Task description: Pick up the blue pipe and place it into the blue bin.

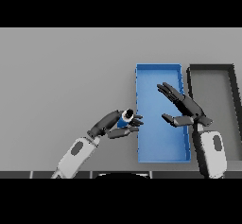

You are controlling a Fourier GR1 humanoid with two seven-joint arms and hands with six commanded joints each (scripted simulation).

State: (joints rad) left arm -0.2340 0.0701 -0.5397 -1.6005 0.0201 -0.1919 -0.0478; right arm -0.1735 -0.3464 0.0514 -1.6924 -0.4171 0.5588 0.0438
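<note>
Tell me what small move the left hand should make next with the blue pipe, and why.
Probably carry it a little further right, over the bin's rim. The left hand is curled round the blue pipe just outside the left wall of the blue bin, so releasing now would likely drop it on the table. The right hand hovers open over the bin.

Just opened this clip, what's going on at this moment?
The robot's left hand has its fingers curled around the blue pipe, holding it right at the left wall of the blue bin; the pipe is not inside yet. The right hand hangs open over the bin's right part. A dark bin sits to the right.
</note>
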